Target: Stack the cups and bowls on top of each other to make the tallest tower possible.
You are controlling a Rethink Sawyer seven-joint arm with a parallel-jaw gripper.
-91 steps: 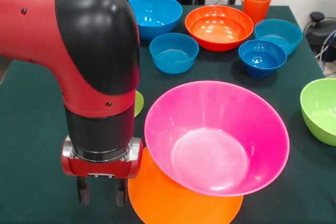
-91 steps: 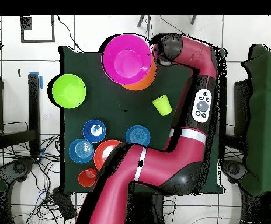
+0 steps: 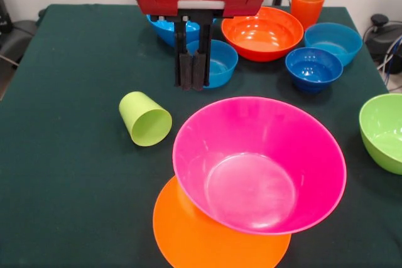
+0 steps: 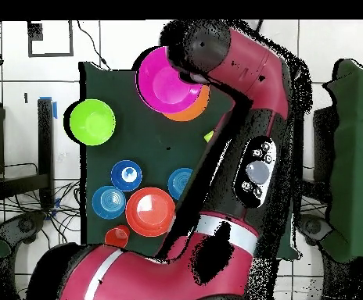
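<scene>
My gripper [image 3: 191, 83] hangs high above the table's near edge, its jaws shut together and empty, far in front of a small blue bowl [image 3: 217, 62]. The lime-green cup [image 3: 146, 119] lies on its side to the gripper's back left. The pink bowl [image 3: 259, 164] sits upright and tilted on the upside-down light-orange bowl [image 3: 210, 236], which forms the tower's base; the two also show in the overhead view [image 4: 167, 78]. The orange cup [image 3: 307, 4] stands at the back right. In the overhead view the arm hides the gripper.
A red-orange bowl [image 3: 262, 31], a light blue bowl [image 3: 333, 42] and a dark blue bowl [image 3: 313, 67] stand at the back right. Another blue bowl [image 3: 164, 29] is behind the gripper. A lime-green bowl [image 3: 383, 131] sits at the right edge.
The arm has moved from the near left, beside the orange base, mostly straight up. Its fingers were apart and are now together. The green cup is now uncovered.
</scene>
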